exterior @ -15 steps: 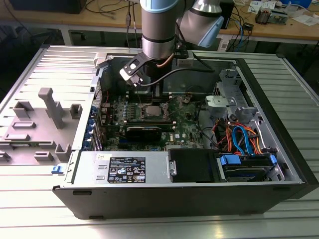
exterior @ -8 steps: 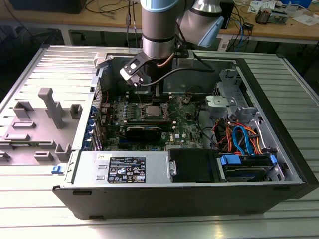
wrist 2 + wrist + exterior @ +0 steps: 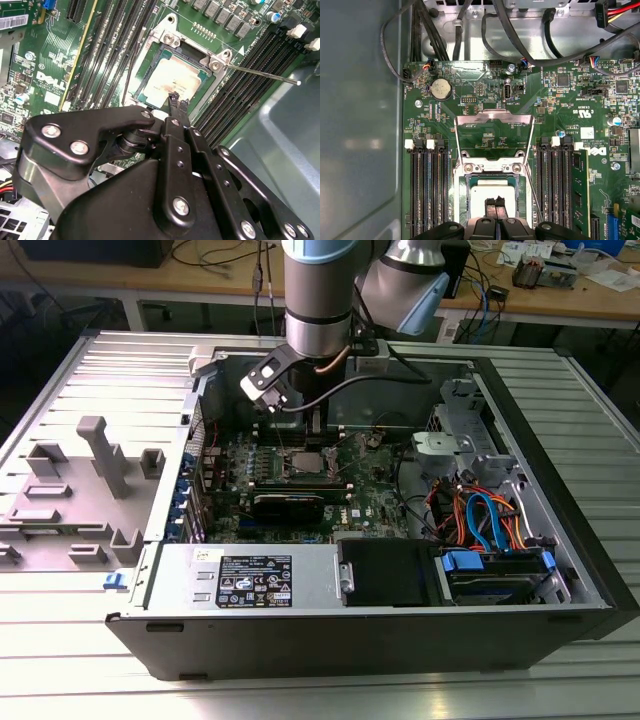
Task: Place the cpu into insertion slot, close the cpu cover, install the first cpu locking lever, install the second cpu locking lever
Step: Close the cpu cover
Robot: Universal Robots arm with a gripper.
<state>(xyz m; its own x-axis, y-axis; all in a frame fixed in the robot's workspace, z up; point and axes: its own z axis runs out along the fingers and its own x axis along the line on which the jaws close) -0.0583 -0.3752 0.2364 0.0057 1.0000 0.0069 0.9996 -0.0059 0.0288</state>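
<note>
The cpu [image 3: 172, 80] lies flat in the open socket, its pale metal top showing in both wrist views [image 3: 480, 197]. My gripper [image 3: 175, 101] hangs right over the cpu's edge with its thin black fingertips [image 3: 491, 206] pressed together and nothing between them; I cannot tell whether they touch the chip. The cpu cover [image 3: 494, 116] is swung open, tilted back from the socket, with green board showing through its cut-out. One locking lever [image 3: 260, 73] sticks out unlatched as a thin rod, and a second lever [image 3: 131, 65] stands raised on the other side.
The motherboard [image 3: 300, 475] sits inside an open computer case [image 3: 400, 630]. Memory slots [image 3: 425, 185] flank the socket on both sides. Black cables [image 3: 460, 35] run along the board's edge. Drive bays with coloured wires [image 3: 480, 520] are at the exterior view's right, grey fixtures [image 3: 95, 455] at its left.
</note>
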